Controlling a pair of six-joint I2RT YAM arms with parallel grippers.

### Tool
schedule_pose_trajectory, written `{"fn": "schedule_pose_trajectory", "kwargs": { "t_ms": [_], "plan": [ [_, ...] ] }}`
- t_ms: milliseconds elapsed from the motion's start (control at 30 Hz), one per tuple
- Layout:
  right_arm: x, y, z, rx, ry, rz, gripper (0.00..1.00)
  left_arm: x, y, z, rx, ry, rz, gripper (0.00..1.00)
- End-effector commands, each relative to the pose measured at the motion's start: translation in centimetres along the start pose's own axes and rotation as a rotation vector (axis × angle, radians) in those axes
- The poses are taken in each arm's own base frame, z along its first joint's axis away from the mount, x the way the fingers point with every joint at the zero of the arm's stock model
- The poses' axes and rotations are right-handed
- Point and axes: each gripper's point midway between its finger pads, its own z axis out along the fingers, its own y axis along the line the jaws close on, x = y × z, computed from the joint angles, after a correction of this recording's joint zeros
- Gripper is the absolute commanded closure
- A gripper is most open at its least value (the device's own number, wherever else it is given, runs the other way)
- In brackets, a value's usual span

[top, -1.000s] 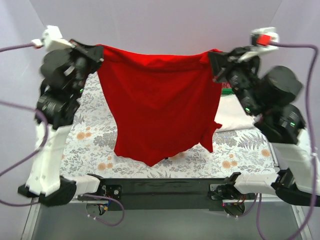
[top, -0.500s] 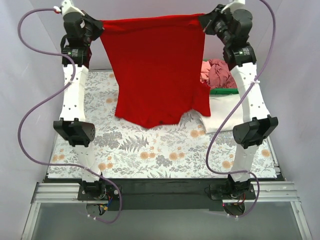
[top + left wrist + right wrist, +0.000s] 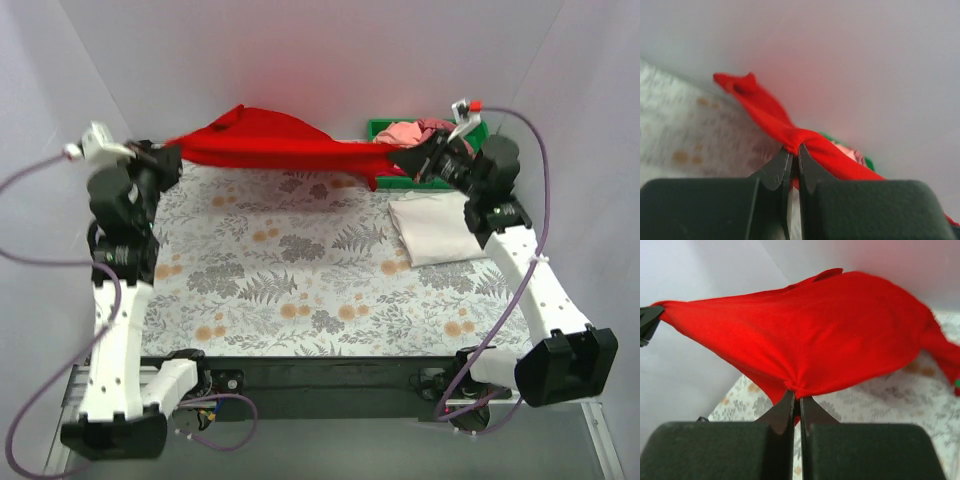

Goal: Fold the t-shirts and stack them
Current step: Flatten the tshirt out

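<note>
Down it comes! The red shirt (image 3: 270, 145), hanging high a moment ago, now stretches low across the frame's top, left gripper (image 3: 794, 150) and right gripper (image 3: 796, 396) clamped on its corners (spreading flat looks next).

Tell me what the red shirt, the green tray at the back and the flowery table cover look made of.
The red t-shirt looks like soft matte cloth, probably cotton knit: it sags and bunches where pinched. The green tray seems rigid plastic: straight, evenly coloured rim. The table cover could be printed fabric or vinyl; texture too fine to tell.
</note>
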Motion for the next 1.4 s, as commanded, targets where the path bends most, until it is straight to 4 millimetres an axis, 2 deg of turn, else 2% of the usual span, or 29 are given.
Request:
{"fn": "schedule_pose_trajectory", "kwargs": {
  "t_ms": [0,33,67,100,133,200,233,267,333,367,433,467,500,533,567,600,733,767,833,867,933,967,1067,1133,1200,1300,1333,1367],
  "plan": [
    [9.1,-1.7,-2.5,0.006,0.139,0.052,0.99,9.7,10.0,-4.4,-0.279,0.124,-0.114,1.0],
    [10.7,-0.9,-3.7,-0.012,0.157,0.059,0.99,10.9,12.1,-5.9,-0.398,0.086,-0.286,1.0],
    [12.8,-1.1,-4.3,-0.003,0.186,0.074,0.99,12.1,12.9,-8.0,-0.432,0.093,-0.357,1.0],
    [17.7,-1.5,-5.8,0.007,0.27,0.121,0.99,17.1,14.7,-10.1,-0.466,0.202,-0.445,1.0],
    [19.9,-1.5,-6.6,0.008,0.309,0.14,0.99,19.2,15.7,-10.6,-0.486,0.254,-0.459,1.0],
    [24.6,-1.9,-8.6,0.026,0.398,0.21,0.99,22.0,16.9,-12.7,-0.504,0.325,-0.467,1.0],
    [28.2,-2.8,-10.7,0.059,0.463,0.266,0.98,23.6,18.3,-13.9,-0.573,0.349,-0.481,1.0],
    [29.7,-3.3,-11.7,0.09,0.48,0.3,0.97,25.2,20.1,-16.3,-0.693,0.396,-0.49,1.0],
    [32.3,-4.5,-13.7,0.162,0.494,0.34,0.97,25.3,20.6,-17.6,-0.733,0.387,-0.51,0.97],
    [32.8,-4.7,-14.2,0.18,0.501,0.347,0.93,25.2,20.2,-18.0,-0.733,0.387,-0.527,0.93],
    [33.8,-4.8,-15.6,0.213,0.546,0.344,0.85,24.9,19.3,-18.9,-0.724,0.406,-0.552,0.77],
    [33.7,-5.1,-15.9,0.238,0.546,0.337,0.68,24.6,18.9,-19.5,-0.735,0.416,-0.571,0.03],
    [33.8,-5.2,-16.2,0.259,0.556,0.334,0.57,24.2,18.5,-19.6,-0.726,0.416,-0.566,0.02],
    [33.5,-5.4,-16.4,0.28,0.547,0.316,0.43,23.9,18.4,-19.8,-0.727,0.411,-0.563,0.02],
    [33.0,-5.4,-16.6,0.301,0.554,0.308,0.23,23.5,18.3,-20.3,-0.745,0.415,-0.559,0.02],
    [32.6,-5.5,-16.8,0.319,0.551,0.296,0.2,22.1,17.8,-20.2,-0.728,0.384,-0.535,0.02],
    [29.9,-5.3,-16.8,0.362,0.49,0.242,0.16,19.1,16.5,-20.1,-0.691,0.317,-0.499,0.02],
    [29.6,-5.4,-17.0,0.381,0.483,0.234,0.09,18.7,16.0,-19.7,-0.662,0.307,-0.498,0.02],
    [28.8,-5.7,-17.5,0.427,0.475,0.216,0.06,19.2,15.2,-19.2,-0.596,0.35,-0.477,0.02],
    [28.7,-5.8,-17.7,0.441,0.477,0.21,0.02,19.5,14.9,-18.3,-0.568,0.367,-0.472,0.02],
    [28.4,-6.1,-18.4,0.493,0.487,0.208,0.02,21.4,14.4,-17.7,-0.532,0.463,-0.473,0.02],
    [28.1,-6.9,-18.9,0.552,0.478,0.188,0.02,22.2,14.4,-16.8,-0.536,0.508,-0.47,0.02],
    [26.5,-8.8,-20.6,0.715,0.456,0.123,0.02,23.0,14.0,-15.0,-0.501,0.563,-0.451,0.02],
    [26.0,-8.4,-20.3,0.697,0.445,0.116,0.02,23.9,14.0,-13.6,-0.488,0.599,-0.445,0.02],
    [26.8,-7.1,-19.3,0.605,0.47,0.163,0.02,24.3,12.9,-11.9,-0.395,0.616,-0.462,0.02],
    [28.6,-6.2,-17.8,0.505,0.497,0.229,0.02,25.7,12.5,-9.7,-0.348,0.667,-0.479,0.02],
    [29.6,-6.2,-17.5,0.499,0.524,0.247,0.02,27.0,13.3,-9.0,-0.378,0.705,-0.481,0.02],
    [29.8,-6.1,-16.6,0.477,0.506,0.261,0.02,27.1,13.2,-7.9,-0.362,0.696,-0.48,0.02]
  ]
}}
